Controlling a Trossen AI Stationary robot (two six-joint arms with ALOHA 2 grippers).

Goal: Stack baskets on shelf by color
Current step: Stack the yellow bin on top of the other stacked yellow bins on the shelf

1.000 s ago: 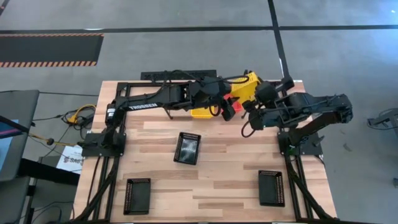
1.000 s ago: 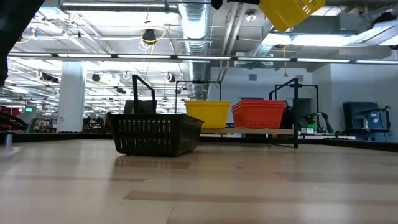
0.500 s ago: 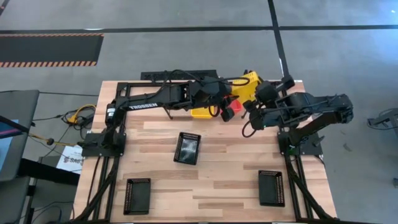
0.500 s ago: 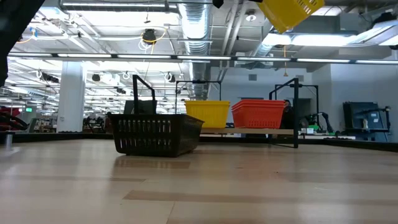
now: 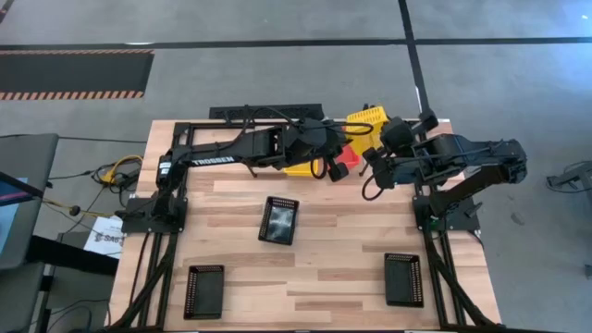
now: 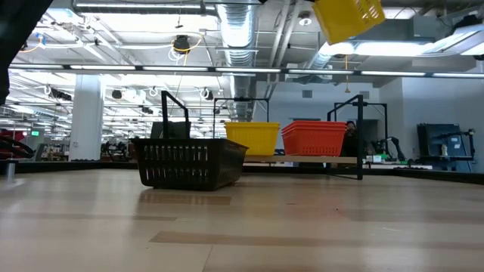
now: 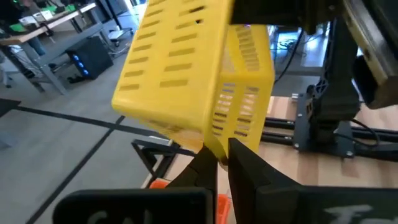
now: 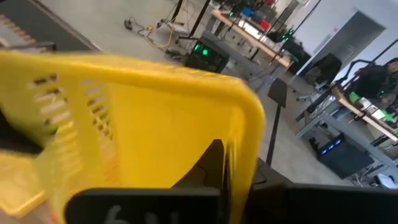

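A yellow basket [image 5: 367, 118] hangs tilted high above the table's far side, between my two grippers; it also shows in the low view [image 6: 346, 17]. My left gripper [image 7: 222, 163] is shut on it from the left, my right gripper [image 8: 231, 171] from the right. Below, the shelf [image 6: 302, 158] at the far edge carries a yellow basket [image 6: 252, 138] and stacked red baskets [image 6: 314, 137]. Three black baskets rest on their bases on the table: one mid-table [image 5: 279, 220], one near left [image 5: 204, 290], one near right [image 5: 404, 279]. My left gripper pinches a lower corner of the yellow basket [image 7: 213, 144] between its two fingers, coming roughly level from the table's left. The basket is lifted clear and tilted. My right gripper has the basket's wall by the rim [image 8: 245, 146], one finger [image 8: 213, 163] inside the basket, coming from the table's right; the other finger is hidden by the wall.
Both arms cross above the shelf at the far edge. Each arm's base frame [image 5: 153, 211] stands at a side of the table. The wooden tabletop [image 5: 342, 250] lies bare between the black baskets.
The held yellow basket has turned in the air: the high view shows less of it, drawn toward the far edge, and in the low view its tilt has shifted. Both arms have stayed in place.
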